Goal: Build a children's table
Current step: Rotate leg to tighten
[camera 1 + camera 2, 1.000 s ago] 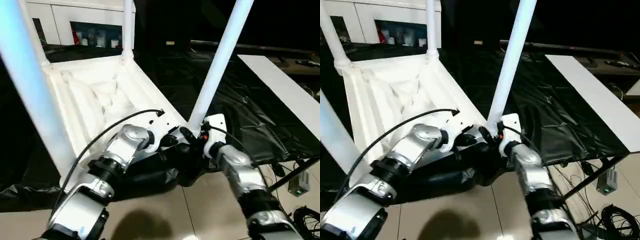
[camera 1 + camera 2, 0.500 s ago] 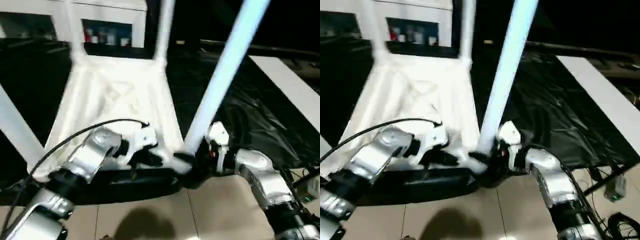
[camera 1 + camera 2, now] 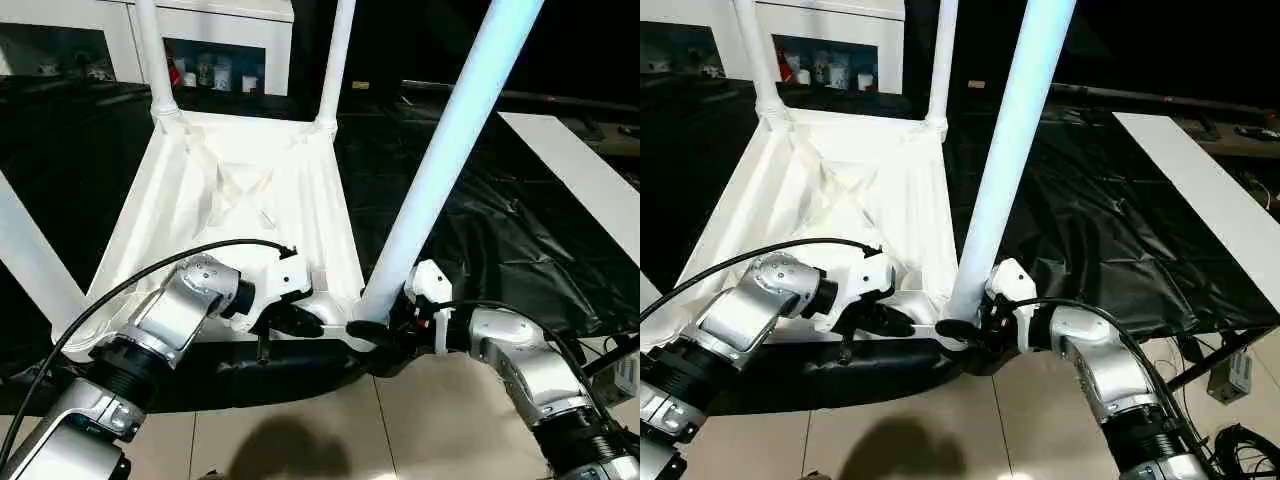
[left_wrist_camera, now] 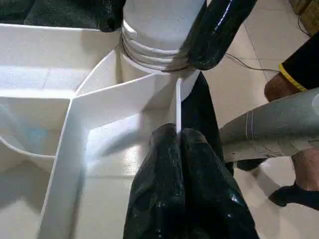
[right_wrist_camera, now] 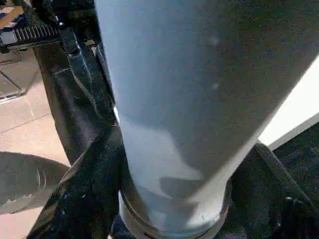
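Children's table [image 3: 250, 200] upside down on work table [image 3: 520, 230], legs up.

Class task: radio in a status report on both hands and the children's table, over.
Left hand shut on the tabletop rim. Right hand around the near leg at its base. Children's table upside down, four legs up. Nothing in the way.

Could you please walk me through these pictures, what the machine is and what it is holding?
A humanoid robot with two silver arms is assembling a children's table, which lies upside down on a black-sheeted work table, legs pointing up. Two pictures come from cameras on its head, two from its wrists. The left gripper is shut, pinching a thin rib of the tabletop near a corner socket. The right gripper straddles the base of the nearest pale-blue leg. A white cabinet stands behind.
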